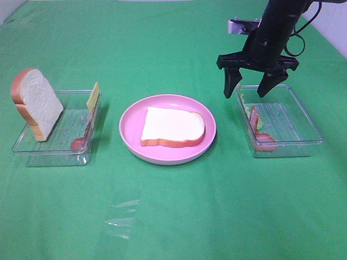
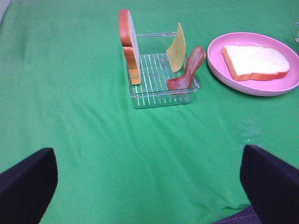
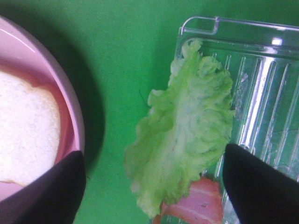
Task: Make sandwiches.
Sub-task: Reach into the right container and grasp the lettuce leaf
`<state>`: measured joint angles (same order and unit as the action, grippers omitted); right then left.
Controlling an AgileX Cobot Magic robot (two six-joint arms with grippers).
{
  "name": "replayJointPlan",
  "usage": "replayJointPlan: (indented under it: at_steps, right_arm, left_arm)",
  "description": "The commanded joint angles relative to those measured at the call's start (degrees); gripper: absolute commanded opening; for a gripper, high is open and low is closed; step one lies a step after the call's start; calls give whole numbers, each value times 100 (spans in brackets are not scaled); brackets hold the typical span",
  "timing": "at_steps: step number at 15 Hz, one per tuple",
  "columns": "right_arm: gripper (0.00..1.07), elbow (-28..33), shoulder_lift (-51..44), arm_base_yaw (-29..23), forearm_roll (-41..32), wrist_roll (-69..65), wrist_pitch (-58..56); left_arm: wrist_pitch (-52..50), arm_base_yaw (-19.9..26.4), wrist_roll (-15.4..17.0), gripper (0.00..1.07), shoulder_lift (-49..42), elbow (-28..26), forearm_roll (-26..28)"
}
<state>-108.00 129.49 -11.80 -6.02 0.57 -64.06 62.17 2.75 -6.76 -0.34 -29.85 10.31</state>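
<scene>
Bread slices [image 1: 173,126] [image 1: 37,103] two, bacon strips [image 2: 189,67] [image 3: 198,205] two, lettuce [image 3: 187,126] one, cheese [image 1: 93,97] one.

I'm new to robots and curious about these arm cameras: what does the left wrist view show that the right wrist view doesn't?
Only the left wrist view: a clear tray holding an upright bread slice, a cheese slice and a bacon strip. Only the right wrist view: a lettuce leaf leaning over a second tray's edge, a second bacon strip by it. Both: the pink plate with a flat bread slice, on the green cloth.
</scene>
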Motion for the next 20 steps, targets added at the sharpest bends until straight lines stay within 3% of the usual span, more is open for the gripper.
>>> replayJointPlan:
  at_steps: [1,7,15,20]
  right_arm:
    - [78,-23,149,0,-11,0,120]
    - [65,-23,149,0,46,0,103]
    - [0,-23,149,0,86,0,126]
    - [0,-29,0,0,201,-160,103]
  left_arm:
    - [-57,-29,17,98,-17,23,57]
    - [-57,-29,17,98,-17,23,57]
    - [-57,-29,17,98,-17,23,57]
    - [-57,-29,17,98,-17,23,57]
